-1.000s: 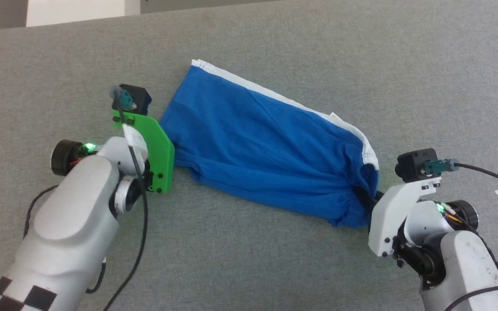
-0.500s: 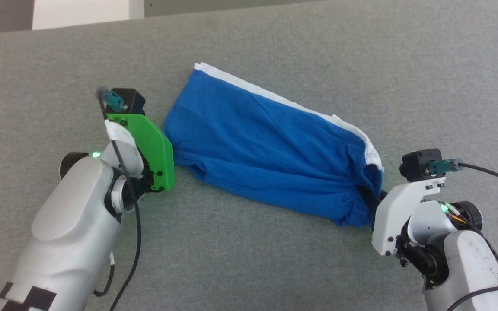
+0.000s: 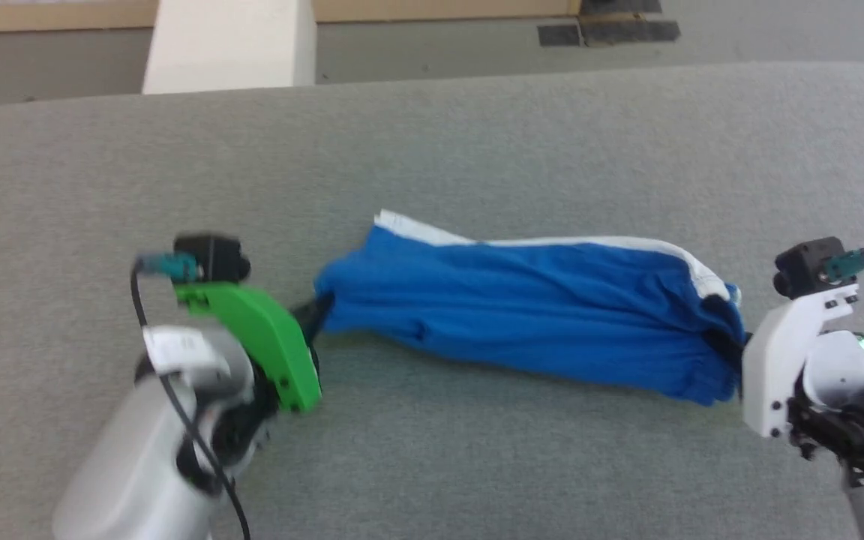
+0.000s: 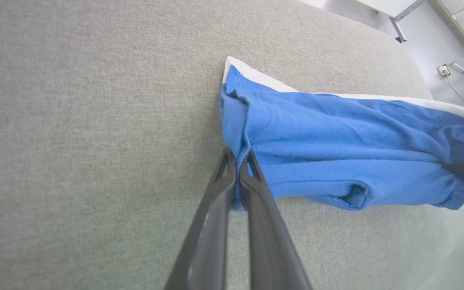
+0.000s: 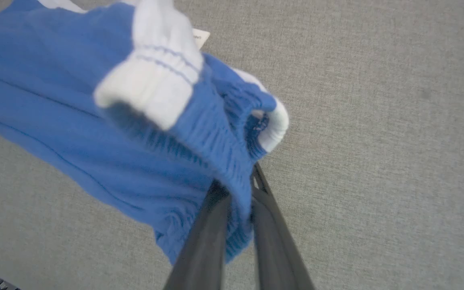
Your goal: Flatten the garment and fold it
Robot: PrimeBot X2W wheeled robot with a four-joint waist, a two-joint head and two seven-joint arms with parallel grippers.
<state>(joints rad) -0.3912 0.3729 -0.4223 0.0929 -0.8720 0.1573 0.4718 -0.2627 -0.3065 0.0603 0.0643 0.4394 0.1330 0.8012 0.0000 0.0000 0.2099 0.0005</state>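
the garment (image 3: 529, 322) stretches in a long blue band across the grey table (image 3: 477, 135), with its white stripe along the far edge. the left gripper (image 4: 238, 161) has its fingers pinched tight on the cloth's left end. the right gripper (image 5: 240, 185) is clamped on the gathered waistband (image 5: 216, 137) at the right end. i cannot tell whether the middle touches the table.

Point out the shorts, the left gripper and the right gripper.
shorts (image 3: 537, 330), head view, mid blue panel.
left gripper (image 4: 239, 160), left wrist view, tips pinching hem.
right gripper (image 5: 236, 183), right wrist view, tips pinching waistband.
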